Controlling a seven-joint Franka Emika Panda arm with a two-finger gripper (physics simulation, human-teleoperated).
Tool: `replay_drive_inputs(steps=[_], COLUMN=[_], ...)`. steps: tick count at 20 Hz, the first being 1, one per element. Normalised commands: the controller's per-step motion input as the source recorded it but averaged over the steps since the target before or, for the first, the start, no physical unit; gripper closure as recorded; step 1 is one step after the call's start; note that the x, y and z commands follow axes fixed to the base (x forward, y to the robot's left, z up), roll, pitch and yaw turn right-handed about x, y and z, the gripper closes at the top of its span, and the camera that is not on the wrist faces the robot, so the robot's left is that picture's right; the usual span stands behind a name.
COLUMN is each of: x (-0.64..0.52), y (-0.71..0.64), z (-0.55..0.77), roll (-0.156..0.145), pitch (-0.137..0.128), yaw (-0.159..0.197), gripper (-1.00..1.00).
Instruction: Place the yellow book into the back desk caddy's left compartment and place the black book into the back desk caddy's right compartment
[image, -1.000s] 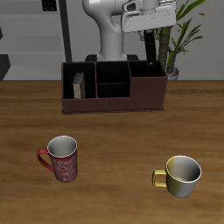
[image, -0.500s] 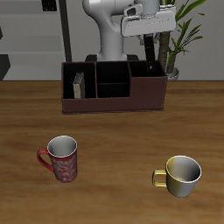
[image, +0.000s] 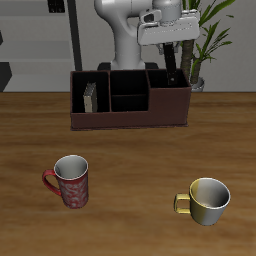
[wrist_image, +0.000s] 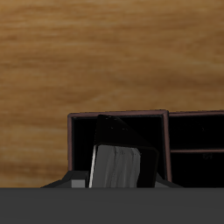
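Observation:
The back desk caddy (image: 130, 118) is a long dark brown box at the back of the table. The yellow book (image: 90, 97), greyish-tan, stands inside its left compartment (image: 80, 105). The black book (wrist_image: 118, 162), glossy, is held slightly tilted by my gripper, its lower part inside the right compartment (wrist_image: 83, 144). In the exterior view it shows only as a dark upright shape (image: 176, 72) at that end. My gripper (image: 174, 52) hangs directly above it. Its fingers merge with that dark shape but show in the wrist view at the bottom edge, on either side of the book.
A red patterned mug (image: 69, 181) and a yellow-green mug (image: 207, 200) stand near the table's front edge. A potted plant (image: 205, 45) rises just behind the caddy's end, beside the gripper. The robot's base (image: 125, 45) is behind the caddy.
The gripper's hand has shifted a little sideways toward the caddy's middle. The yellow book, the caddy and the mugs have stayed where they were; the black book has moved down with the gripper.

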Motion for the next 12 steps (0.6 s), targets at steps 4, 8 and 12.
replay_drive_inputs(steps=[4, 8, 12], x=[-0.32, -0.35, -0.29], y=[0.04, 0.01, 0.0], z=[-0.03, -0.01, 0.14], roll=[0.051, 0.058, 0.028], pitch=[-0.013, 0.004, -0.038], yaw=[0.002, -0.03, 0.022], gripper=[1.0, 1.0, 1.0])
